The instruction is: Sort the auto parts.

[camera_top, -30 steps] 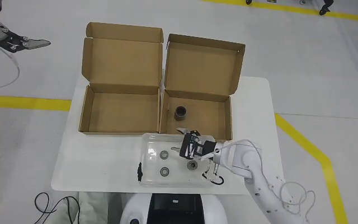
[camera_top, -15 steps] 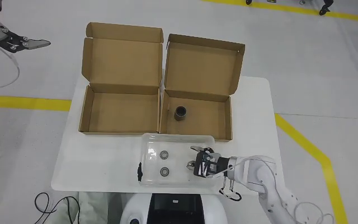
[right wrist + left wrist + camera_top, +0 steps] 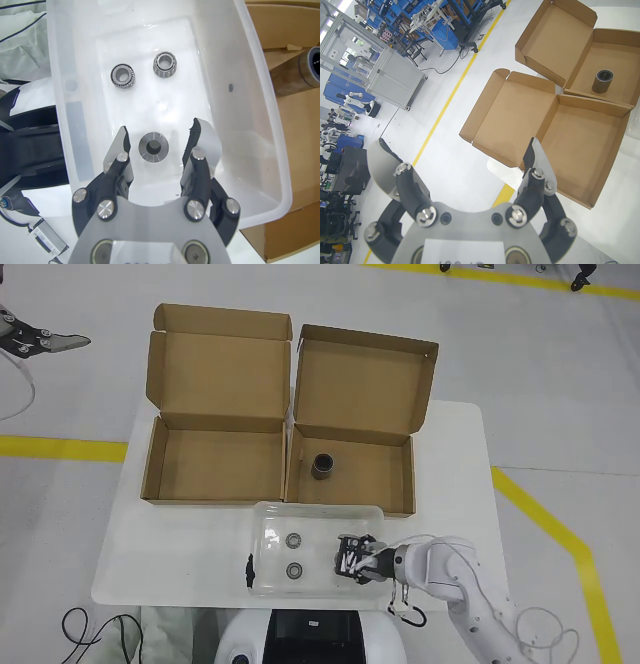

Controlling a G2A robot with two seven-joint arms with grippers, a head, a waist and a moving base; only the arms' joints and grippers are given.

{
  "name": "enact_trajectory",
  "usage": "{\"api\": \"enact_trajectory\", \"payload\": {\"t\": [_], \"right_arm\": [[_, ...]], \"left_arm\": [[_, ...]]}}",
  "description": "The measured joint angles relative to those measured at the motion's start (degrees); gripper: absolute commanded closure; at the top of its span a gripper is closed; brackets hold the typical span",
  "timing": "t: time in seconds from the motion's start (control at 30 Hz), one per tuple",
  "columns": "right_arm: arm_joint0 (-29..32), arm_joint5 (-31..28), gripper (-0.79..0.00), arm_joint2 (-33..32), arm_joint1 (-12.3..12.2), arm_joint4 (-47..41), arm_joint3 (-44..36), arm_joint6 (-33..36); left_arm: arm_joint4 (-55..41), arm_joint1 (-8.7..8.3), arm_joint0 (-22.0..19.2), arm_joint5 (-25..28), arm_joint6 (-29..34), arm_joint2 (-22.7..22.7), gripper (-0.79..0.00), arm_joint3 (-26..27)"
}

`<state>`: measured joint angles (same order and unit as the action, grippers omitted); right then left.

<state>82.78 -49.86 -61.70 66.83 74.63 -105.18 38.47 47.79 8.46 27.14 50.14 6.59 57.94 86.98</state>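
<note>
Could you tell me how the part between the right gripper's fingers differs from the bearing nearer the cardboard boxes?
The slotted ring has a smooth face cut by radial slits; the bearing has ribbed rollers around its outside. The slotted ring lies between the open fingers of the right gripper; the bearing lies farther along the tub, clear of them. Both are metal rings lying flat in the tub.

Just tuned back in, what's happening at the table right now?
The right gripper is open, poised over a slotted metal collet in the clear plastic bin, jaws either side of it, not yet gripping. Two tapered roller bearings lie further along the bin. A dark cylindrical sleeve sits in one cardboard box. The left gripper hangs open off the table.
</note>
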Motion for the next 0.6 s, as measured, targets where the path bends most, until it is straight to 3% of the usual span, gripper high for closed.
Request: {"api": "enact_trajectory", "payload": {"t": [0.6], "right_arm": [[-4.57,5.50,-0.391,5.27,0.00,-4.82,3.28,10.90]], "left_arm": [[0.00,0.00,0.00,0.00,0.00,0.00,-0.785,0.00]]}}
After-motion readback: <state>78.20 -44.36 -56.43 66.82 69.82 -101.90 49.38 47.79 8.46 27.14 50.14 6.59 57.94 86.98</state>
